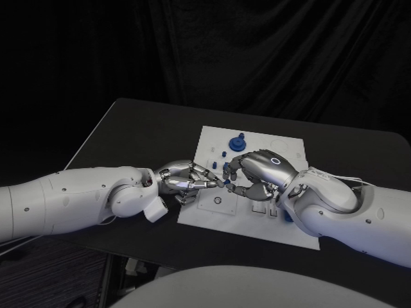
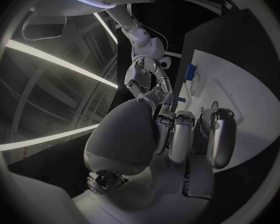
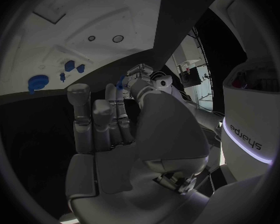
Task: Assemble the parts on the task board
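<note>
Both hands meet fingertip to fingertip over the task board [image 1: 252, 221] — left hand [image 1: 185, 178] and right hand [image 1: 261, 170], fingers curled; whether either grips anything, I cannot tell. Blue parts [image 1: 237, 141] stand near the far edge, just beyond.

"sharpa" (mirrored) on the right arm [image 3: 249, 134].

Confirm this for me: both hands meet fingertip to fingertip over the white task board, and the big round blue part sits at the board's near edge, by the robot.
Not quite. The left hand and right hand do meet over the white task board, but the big round blue part sits near the board's far edge, away from the robot, as the head view shows.
</note>
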